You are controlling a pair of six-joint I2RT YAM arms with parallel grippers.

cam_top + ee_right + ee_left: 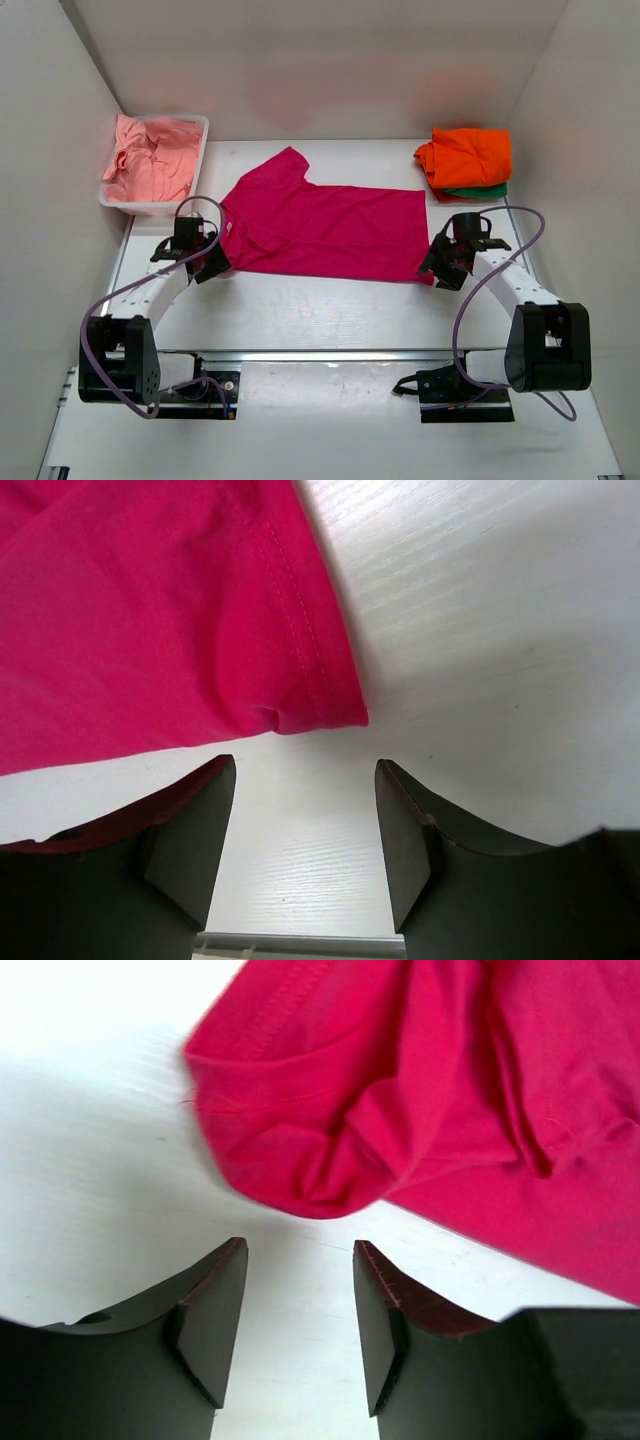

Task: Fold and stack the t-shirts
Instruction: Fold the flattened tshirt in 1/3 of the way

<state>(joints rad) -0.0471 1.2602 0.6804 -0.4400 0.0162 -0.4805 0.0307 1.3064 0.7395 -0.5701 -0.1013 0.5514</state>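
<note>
Now about to fold the magenta shirt lying flat mid-table, with left gripper and right gripper both spread wide at its near corners; next, pinch each corner.

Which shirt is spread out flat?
The magenta shirt, lying open; the orange shirt lies folded, the pink shirts crumpled in the tub.

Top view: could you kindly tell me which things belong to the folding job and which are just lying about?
Job: magenta shirt, orange shirt, green shirt, pink shirts.
Lying about: white tub, holding the pink shirts.
</note>
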